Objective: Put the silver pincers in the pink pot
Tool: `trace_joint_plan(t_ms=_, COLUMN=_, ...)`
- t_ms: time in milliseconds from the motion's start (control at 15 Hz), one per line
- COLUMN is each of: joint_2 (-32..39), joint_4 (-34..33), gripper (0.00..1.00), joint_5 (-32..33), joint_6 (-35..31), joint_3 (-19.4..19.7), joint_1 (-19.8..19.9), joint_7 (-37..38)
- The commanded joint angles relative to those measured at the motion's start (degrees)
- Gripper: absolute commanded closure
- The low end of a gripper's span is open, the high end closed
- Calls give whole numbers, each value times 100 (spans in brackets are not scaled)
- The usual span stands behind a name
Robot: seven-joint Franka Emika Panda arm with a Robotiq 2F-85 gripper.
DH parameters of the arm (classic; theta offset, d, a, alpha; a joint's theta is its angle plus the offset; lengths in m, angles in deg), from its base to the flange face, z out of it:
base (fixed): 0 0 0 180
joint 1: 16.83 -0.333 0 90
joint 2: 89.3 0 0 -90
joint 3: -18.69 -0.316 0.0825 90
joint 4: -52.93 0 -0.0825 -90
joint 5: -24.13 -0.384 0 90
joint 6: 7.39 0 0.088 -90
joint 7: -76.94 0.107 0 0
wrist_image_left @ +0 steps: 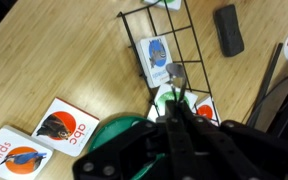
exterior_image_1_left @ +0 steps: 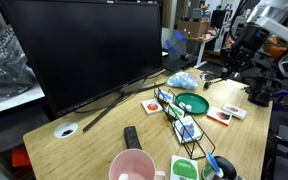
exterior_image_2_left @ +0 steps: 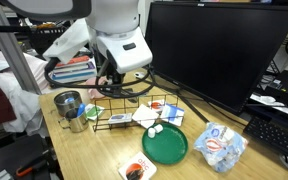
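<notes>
1. The gripper [wrist_image_left: 180,110] comes in from the bottom of the wrist view; its jaws are pressed onto the silver pincers [wrist_image_left: 174,76] and pinch their thin arms; two round shiny tips stick out past the fingers.
2. The pincers are up off the table; in the wrist view they show over the black wire rack [wrist_image_left: 162,35]; a small card [wrist_image_left: 156,55] is in the rack; the green dish [wrist_image_left: 112,142] is just beside the rack.
3. The pink pot [exterior_image_1_left: 131,166] sits on the wooden table [exterior_image_1_left: 84,145] at the near edge in an exterior view; a green card [exterior_image_1_left: 184,168] is just beside it; the pot is well apart from the gripper and the pincers.
4. A black remote [exterior_image_1_left: 131,136] lies near the pot, between it and the big dark screen [exterior_image_1_left: 84,50].
5. Two bird cards [wrist_image_left: 64,122] lie flat on the table near the green dish.
</notes>
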Motion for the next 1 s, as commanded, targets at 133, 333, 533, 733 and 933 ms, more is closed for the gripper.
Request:
trace_joint_plan(t_ms=133, joint_2=-614, joint_4=183, gripper=99, joint_5=-225, joint_6=937, joint_3=-50, joint_1=-299, joint_7=-847)
trace_joint_plan(t_ms=333, joint_2=-673, joint_4=160, gripper=99, joint_5=-262, joint_6=1364, joint_3=-318, joint_1=-653, joint_7=-1070)
trace_joint_plan(t_ms=533, joint_2=-593, joint_4=66, gripper=99, joint_5=-279, joint_6=1601, joint_3=-613, joint_1=-994, joint_7=-1219)
trace_joint_plan(t_ms=733, joint_2=-477, joint_4=-31, gripper=99, joint_5=-285, joint_6=1685, joint_3=-814, joint_1=-1238, joint_7=-1360)
trace_joint_plan(t_ms=933, joint_2=-565, joint_4=91, gripper=99, joint_5=-207, joint_6=1538, joint_3=-949, joint_1=-1228, joint_7=-1228)
